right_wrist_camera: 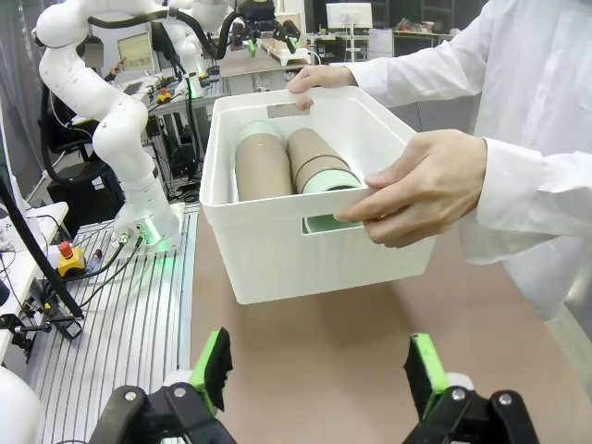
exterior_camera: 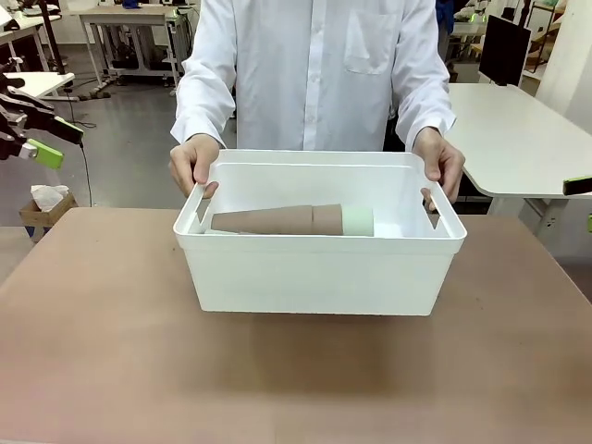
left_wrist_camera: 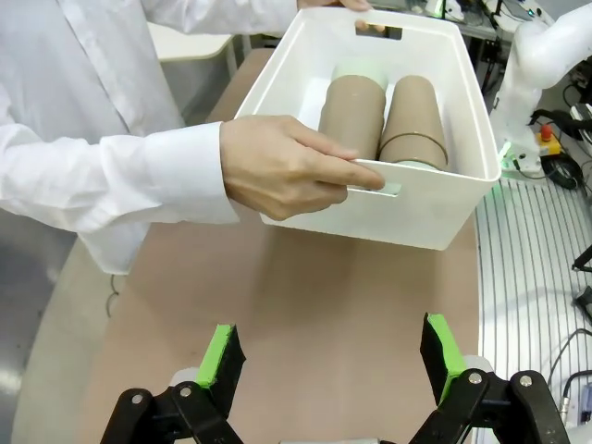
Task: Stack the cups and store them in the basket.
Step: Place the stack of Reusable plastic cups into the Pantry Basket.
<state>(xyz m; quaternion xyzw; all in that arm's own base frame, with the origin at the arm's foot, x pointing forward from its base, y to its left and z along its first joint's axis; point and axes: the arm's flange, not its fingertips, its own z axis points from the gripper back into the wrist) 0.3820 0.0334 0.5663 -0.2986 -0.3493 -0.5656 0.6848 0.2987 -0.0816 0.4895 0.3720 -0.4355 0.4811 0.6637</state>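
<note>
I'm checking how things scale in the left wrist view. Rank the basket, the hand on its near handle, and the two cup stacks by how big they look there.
1. basket
2. person's hand, enlarged by nearness to the camera
3. the two cup stacks, which look alike

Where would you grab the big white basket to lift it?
Probably by the slot handles in the basket's two short ends, coming in from each side. The person's hands grip there already. Its thick rim is a second choice; the smooth walls look too wide to pinch.
</note>
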